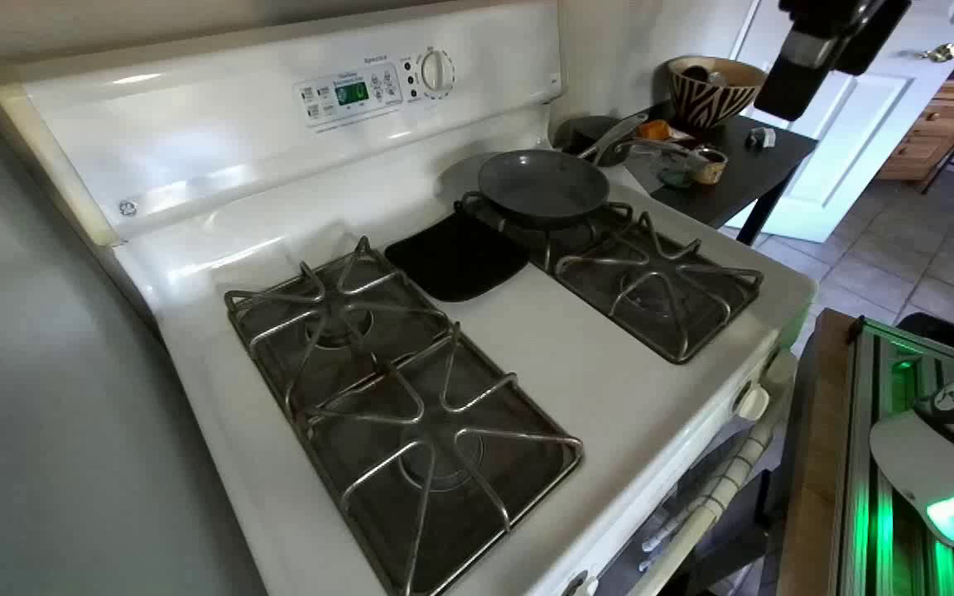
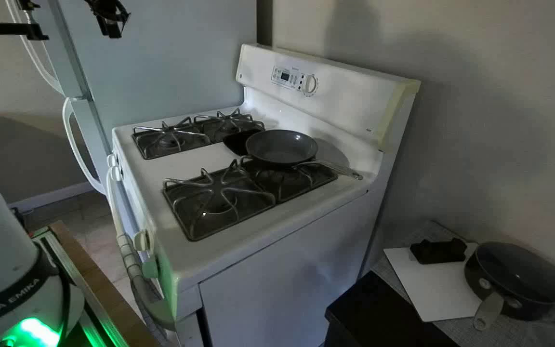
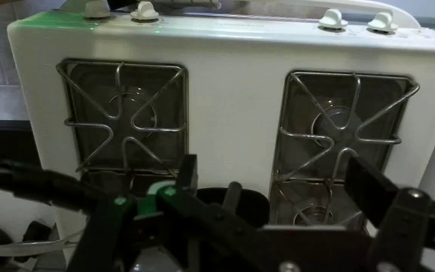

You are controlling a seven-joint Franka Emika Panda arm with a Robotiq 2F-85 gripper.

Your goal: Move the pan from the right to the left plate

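Note:
A dark grey pan [image 1: 556, 186] stands on the right rear burner grate, upright; it also shows in an exterior view [image 2: 282, 147]. Its metal handle [image 2: 337, 169] points to the stove's right side, over the edge. In the wrist view the handle [image 3: 32, 248] shows at lower left; the pan's body is mostly hidden behind the gripper. The left rear burner [image 1: 336, 310] and left front burner [image 1: 444, 451] hold nothing. My gripper [image 3: 274, 173] is open and empty, high above the stove, apart from the pan; both exterior views show it too [image 1: 821, 79] [image 2: 110, 29].
A black rest [image 1: 456, 257] lies between the rear burners. The right front grate [image 2: 219, 197] is beside the pan's burner. The stove's back panel [image 2: 325, 91] rises behind the pan. A side table holds a dark pot [image 2: 516, 279] and a patterned bowl [image 1: 713, 91].

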